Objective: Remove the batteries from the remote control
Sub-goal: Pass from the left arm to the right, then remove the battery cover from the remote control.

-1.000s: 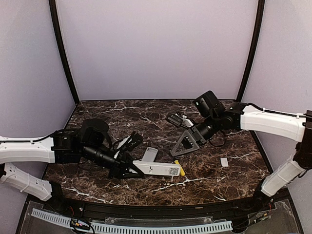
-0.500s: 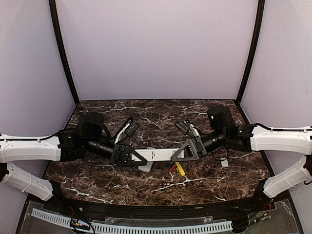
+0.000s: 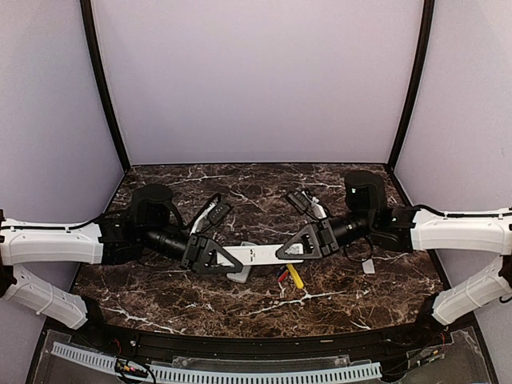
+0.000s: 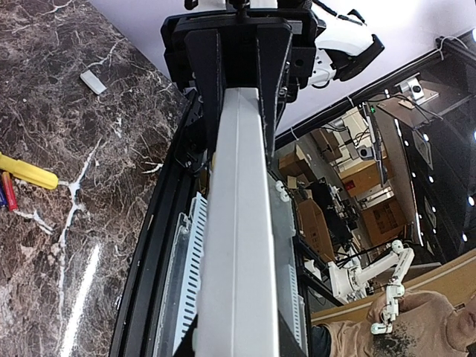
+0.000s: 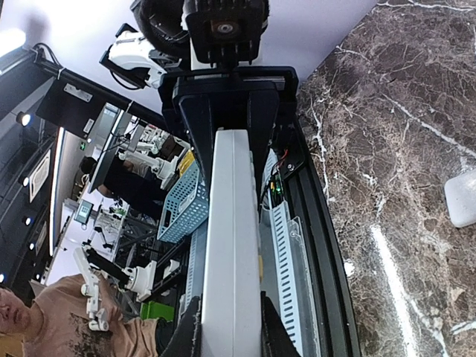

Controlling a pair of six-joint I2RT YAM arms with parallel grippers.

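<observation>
1. Two grippers share one load. The left gripper (image 3: 234, 260) is clamped narrow on one end of the remote (image 3: 260, 254), and the right gripper (image 3: 286, 251) is pinched tight on the other end. The remote hangs in the air between them, above the table (image 3: 160, 296).
2. The loose batteries (image 3: 280, 274) lie flat on the table below the remote, just beside the yellow screwdriver (image 3: 296, 277). A white cover (image 3: 368, 266) sits well off to the right.
3. Your main risk is the arms fighting each other. Any pull or twist that is out of step could wrench the remote from one grip.
4. If one side lets go, the free end may droop and drop onto the batteries, which are round and could roll off.
5. You cannot tell whether the battery bay faces down or is empty.
6. The remote's long axis runs left to right, nearly level. The batteries are too small to read their heading.
</observation>
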